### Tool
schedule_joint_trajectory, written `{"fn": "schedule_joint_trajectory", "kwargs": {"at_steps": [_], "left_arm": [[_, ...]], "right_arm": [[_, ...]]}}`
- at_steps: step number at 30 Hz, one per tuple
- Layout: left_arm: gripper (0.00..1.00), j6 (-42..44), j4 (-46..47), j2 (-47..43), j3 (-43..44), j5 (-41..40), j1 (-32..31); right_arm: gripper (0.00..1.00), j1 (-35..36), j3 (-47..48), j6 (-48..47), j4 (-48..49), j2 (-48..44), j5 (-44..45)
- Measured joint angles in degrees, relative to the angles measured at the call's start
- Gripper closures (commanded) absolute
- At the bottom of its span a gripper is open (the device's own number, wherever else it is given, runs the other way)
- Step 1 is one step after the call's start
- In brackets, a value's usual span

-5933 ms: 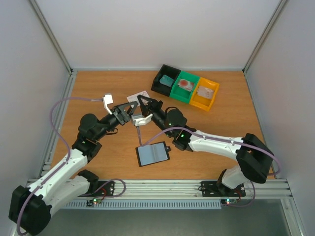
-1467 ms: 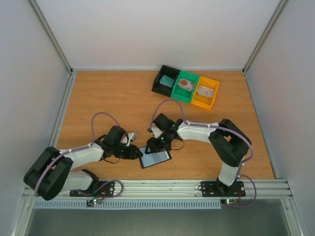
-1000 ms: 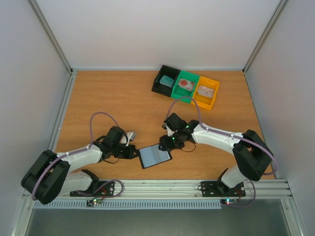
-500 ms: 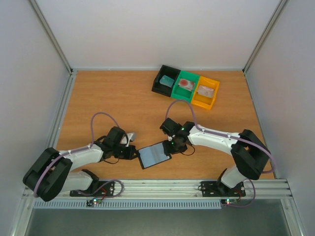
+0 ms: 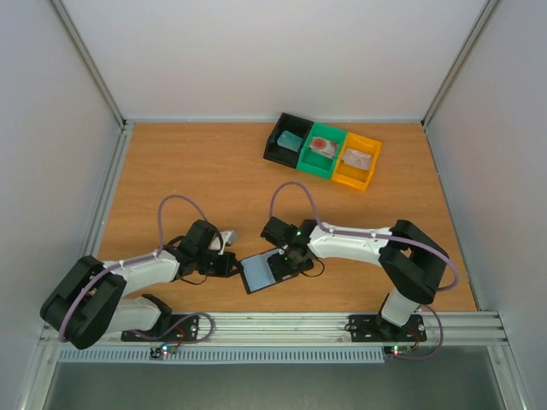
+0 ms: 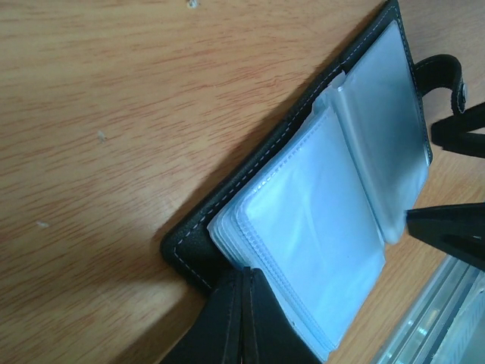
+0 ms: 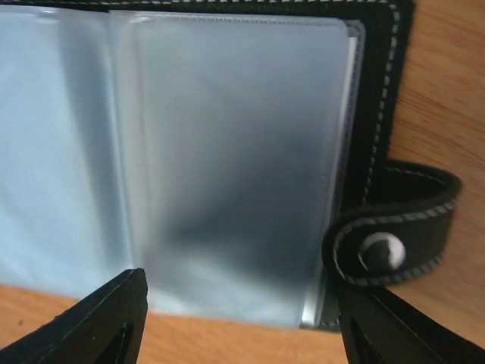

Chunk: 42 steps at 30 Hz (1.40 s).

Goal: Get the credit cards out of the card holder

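Observation:
The card holder [image 5: 259, 273] lies open near the table's front edge, a black wallet with pale blue-grey sleeves [image 6: 318, 220]. I see no card in the sleeves [image 7: 227, 152] that show. My left gripper [image 5: 232, 265] is shut, its tips [image 6: 244, 292] pressed on the holder's left cover edge, with nothing between them. My right gripper [image 5: 291, 256] hangs low over the holder's right half, jaws open and straddling the right page [image 7: 239, 326]. The snap tab [image 7: 383, 250] lies by its right finger. The credit cards lie in the trays: teal [image 5: 291, 139], red [image 5: 321, 145], whitish [image 5: 357, 158].
A black tray [image 5: 275, 145], a green tray [image 5: 309, 161] and an orange tray [image 5: 369, 174] stand in a row at the back right. White walls with metal posts enclose the table. An aluminium rail [image 5: 282, 323] runs along the near edge.
My right gripper has come down over the holder's right half and opened wider. The left arm has come down to the holder's left edge, and the holder has stayed in place.

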Motion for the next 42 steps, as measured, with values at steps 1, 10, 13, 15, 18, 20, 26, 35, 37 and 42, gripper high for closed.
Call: {"fn": "schedule_joint_trajectory", "kwargs": {"at_steps": [1,10,13,15,18,20,26,35,37,42], "left_arm": [[1.00,0.00,0.02,0.00,0.00,0.00,0.00],[1.00,-0.02,0.98,0.68,0.00,0.31,0.02],[0.99,0.00,1.77,1.11,0.00,0.48,0.02],[0.99,0.00,1.97,1.18,0.00,0.48,0.02],[1.00,0.00,1.99,1.18,0.00,0.48,0.02],[1.00,0.00,2.01,1.18,0.00,0.48,0.02],[0.99,0.00,2.01,1.18,0.00,0.48,0.02],[1.00,-0.02,2.58,1.18,-0.22,0.46,0.00],[0.99,-0.02,2.58,1.16,-0.22,0.46,0.00],[1.00,-0.02,2.62,1.16,-0.26,0.44,0.00]], "right_arm": [[0.31,0.00,0.04,0.02,0.52,0.83,0.00],[0.59,-0.44,1.77,-1.18,1.14,3.63,-1.38],[0.73,-0.59,1.81,-2.38,2.27,3.82,-3.82],[0.77,-0.61,1.84,-2.91,2.58,3.87,-5.51],[0.88,-0.72,2.16,-3.61,2.75,3.93,-7.48],[0.95,-0.76,2.58,-4.15,2.75,3.93,-8.13],[0.79,-1.01,3.96,-5.18,3.69,2.78,-11.65],[0.64,-0.35,4.81,-8.37,12.41,2.67,-17.05],[0.61,-0.35,4.94,-8.48,12.28,3.15,-15.96],[0.56,-0.35,6.08,-8.74,8.20,4.02,-9.73]]}}
